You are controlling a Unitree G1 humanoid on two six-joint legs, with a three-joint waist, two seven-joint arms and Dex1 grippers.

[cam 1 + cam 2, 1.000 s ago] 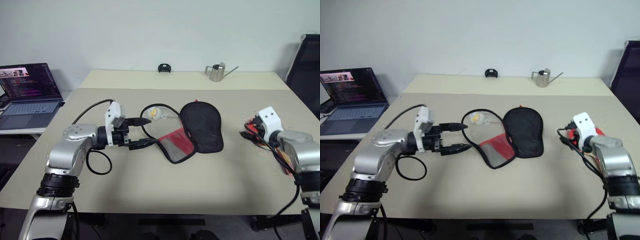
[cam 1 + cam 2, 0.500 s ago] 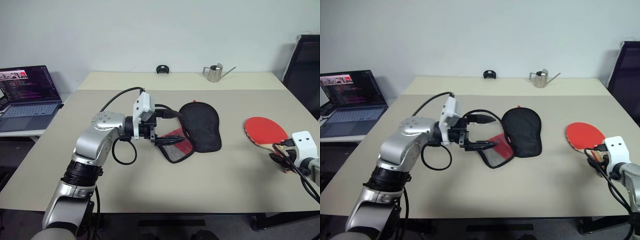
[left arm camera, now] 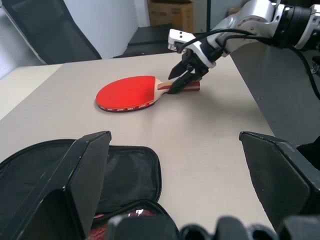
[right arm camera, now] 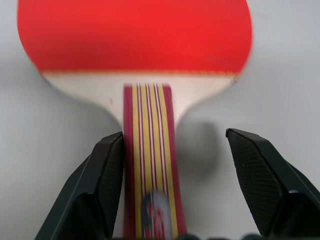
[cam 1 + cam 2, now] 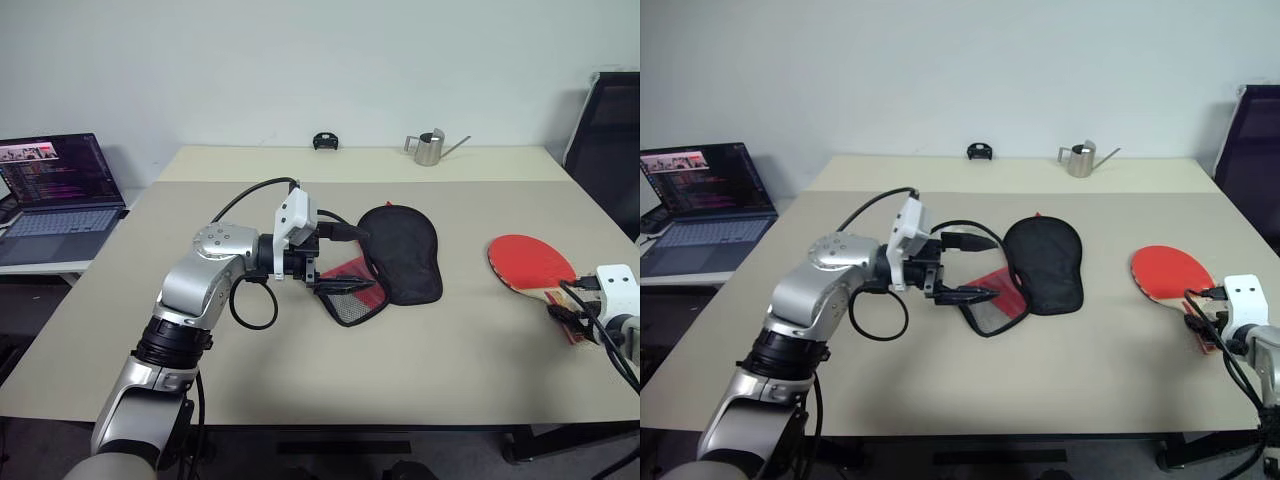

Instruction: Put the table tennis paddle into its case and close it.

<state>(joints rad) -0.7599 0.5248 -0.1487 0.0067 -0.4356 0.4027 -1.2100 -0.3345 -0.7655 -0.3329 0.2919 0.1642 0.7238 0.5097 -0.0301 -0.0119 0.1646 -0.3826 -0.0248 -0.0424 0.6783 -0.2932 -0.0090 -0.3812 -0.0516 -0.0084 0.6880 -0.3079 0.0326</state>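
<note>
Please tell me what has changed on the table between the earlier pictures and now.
The left end effector moved right, from beside the case to over its open edge, jaws open. The right end effector moved right and down to the table tennis paddle and now straddles its handle, one finger touching it, jaws open. Nothing was gripped. The case, laptop and metal watering can kept their places.

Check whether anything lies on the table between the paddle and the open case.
Nothing visible does: bare table separates the table tennis paddle from the case. The open right pincer straddles the paddle's handle; the open left pincer hovers at the case's near flap.
</note>
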